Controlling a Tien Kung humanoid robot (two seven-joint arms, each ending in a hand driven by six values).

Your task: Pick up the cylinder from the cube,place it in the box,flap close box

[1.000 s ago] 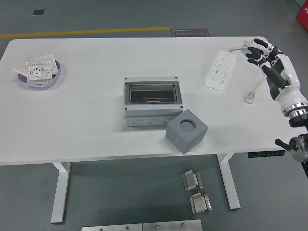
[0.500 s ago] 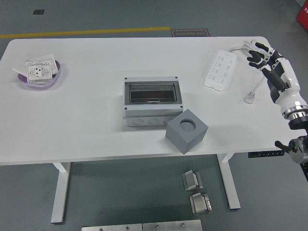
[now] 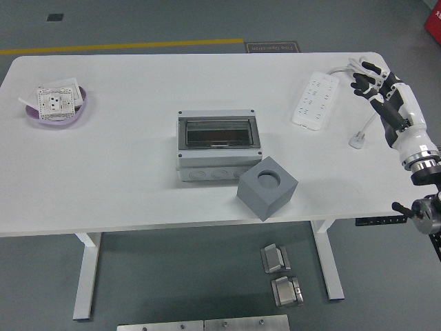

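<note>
Change vs. earlier frames: right hand point(image 3: 370, 77) has stayed essentially in place, fingers drawn in more than 1 s ago; box, cube and everything else on the table unmoved. Cylinder: not visible anywhere in view; the round socket on the cube's top face shows only a dark recess, so its place, long axis and heading can't be told. Cube point(image 3: 267, 187): plain grey block, standing near the table's front edge, rotated so one corner points toward 6 o'clock, socket facing up. Box point(image 3: 219, 147): grey enclosure w/ dark tinted window lid lying flat over it, round knockout marks on the front wall; long axis runs 3–9 o'clock, front wall faces 6 o'clock; sits mid-table, at 10–11 o'clock from the cube, its front right corner just beside or touching the cube, can't tell which. Outward: white power strip point(image 3: 315, 101) at 1–2 o'clock from the box, angled, its cable looping to a plug point(image 3: 357, 141). Right hand hovers over the cable at the strip's far end, at 3 o'clock from it, fingers loosely curled, grasping nothing that can be made out. Purple dish point(image 3: 58, 110) w/ white wall-socket plates at 10 o'clock, far left of the white table point(image 3: 124, 186).
</note>
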